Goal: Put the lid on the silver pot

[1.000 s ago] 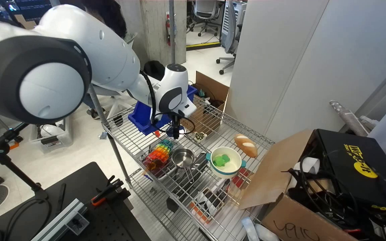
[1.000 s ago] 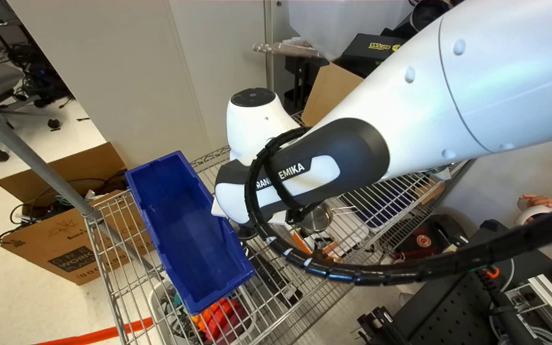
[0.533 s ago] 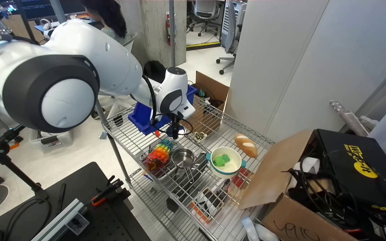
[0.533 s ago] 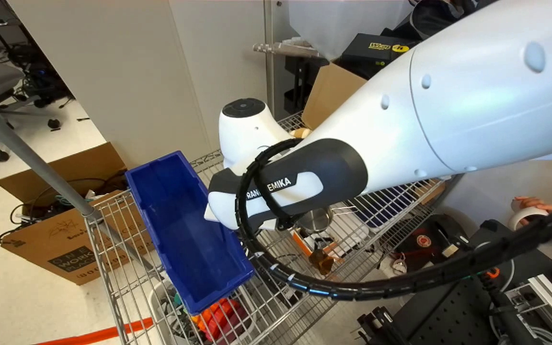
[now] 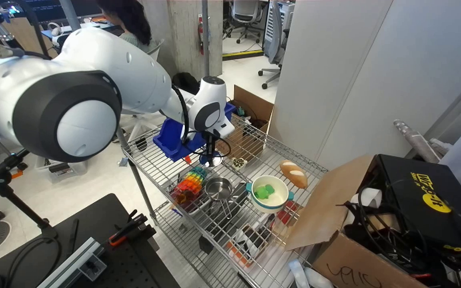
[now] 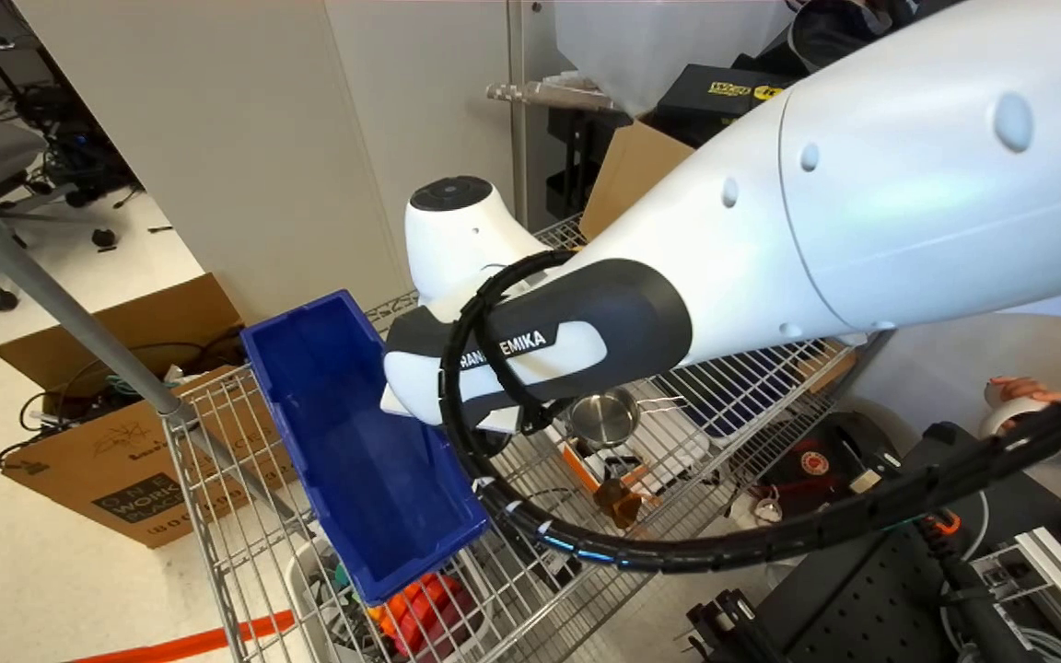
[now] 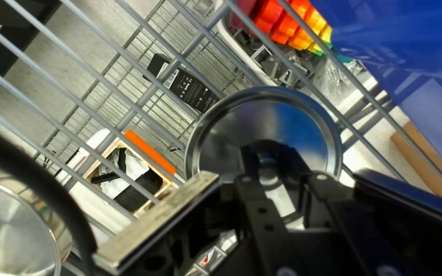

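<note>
Hovering over the lid (image 7: 261,124), the tool (image 7: 286,176) is closing, presumably to grasp it; the silver pot (image 5: 219,188) sits uncovered nearby.

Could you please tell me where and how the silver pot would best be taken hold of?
Probably by the wire handle, coming from above and pinching across its width: it is narrow and juts out to one side, while the silver pot stands upright, its round body much wider.
</note>
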